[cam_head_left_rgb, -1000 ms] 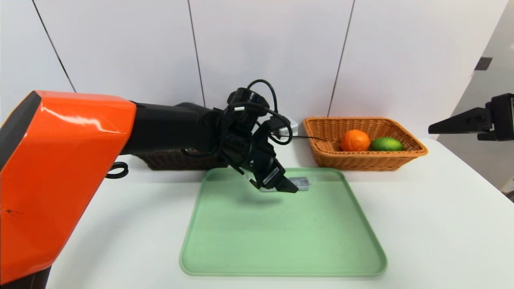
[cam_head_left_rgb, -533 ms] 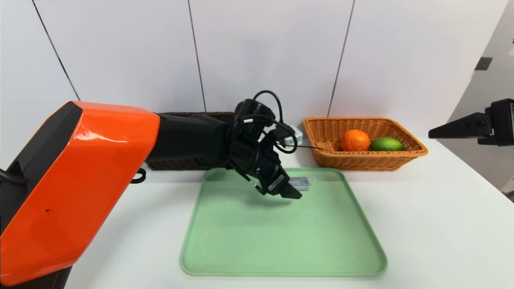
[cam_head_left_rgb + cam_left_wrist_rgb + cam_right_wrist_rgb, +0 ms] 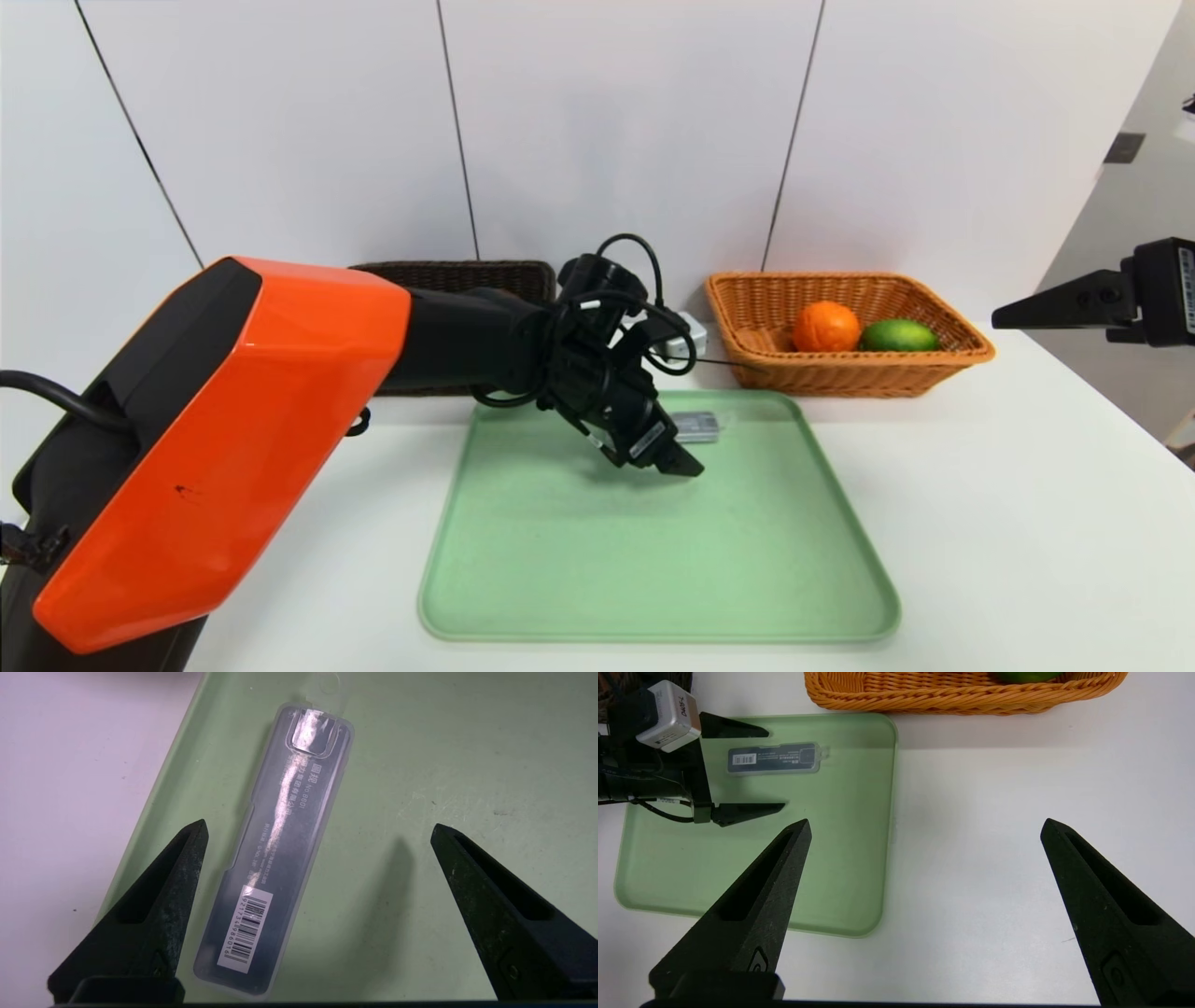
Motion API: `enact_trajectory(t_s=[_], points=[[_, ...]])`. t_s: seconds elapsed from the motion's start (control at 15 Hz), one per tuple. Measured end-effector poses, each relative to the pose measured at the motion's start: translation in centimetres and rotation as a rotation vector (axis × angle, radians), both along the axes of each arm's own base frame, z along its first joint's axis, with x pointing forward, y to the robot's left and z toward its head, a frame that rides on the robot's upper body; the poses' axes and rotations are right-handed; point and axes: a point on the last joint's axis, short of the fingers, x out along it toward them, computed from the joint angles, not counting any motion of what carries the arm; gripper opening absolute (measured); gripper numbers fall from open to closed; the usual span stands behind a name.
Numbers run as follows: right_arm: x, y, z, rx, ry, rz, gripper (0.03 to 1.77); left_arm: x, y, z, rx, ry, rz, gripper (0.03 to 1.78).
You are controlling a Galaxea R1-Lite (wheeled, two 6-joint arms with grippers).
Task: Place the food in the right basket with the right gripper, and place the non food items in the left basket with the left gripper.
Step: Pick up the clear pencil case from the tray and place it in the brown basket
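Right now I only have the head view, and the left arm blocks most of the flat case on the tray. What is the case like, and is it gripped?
Observer: No grip: the left wrist view shows the left gripper open, the clear-lidded case between its fingers, touching neither.
Operator: Any marking on the case?
Observer: Yes, a white barcode label near one end, and "No 8601" printed farther along.
Operator: And the right gripper, which I see only in part?
Observer: The right wrist view shows the right gripper wide open with nothing between its fingers, over bare table beside the tray.
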Motion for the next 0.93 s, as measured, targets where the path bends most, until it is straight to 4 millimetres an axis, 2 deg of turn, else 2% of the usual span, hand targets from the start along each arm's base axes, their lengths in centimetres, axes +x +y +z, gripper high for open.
enact_trajectory(t_s=[0.8, 0.87, 0.93], points=[[0.50, 0.08, -0.33, -0.004, 0.016, 0.001, 1.69, 0.31, -0.13, -1.12, 0.013, 0.023, 0.011, 1.69], [0.51, 0.08, -0.33, -0.004, 0.016, 0.001, 1.69, 0.34, -0.15, -1.14, 0.014, 0.020, 0.009, 1.66], [0.51, 0.08, -0.33, -0.004, 0.015, 0.001, 1.69, 0.35, -0.14, -1.15, 0.016, 0.017, 0.007, 1.46]])
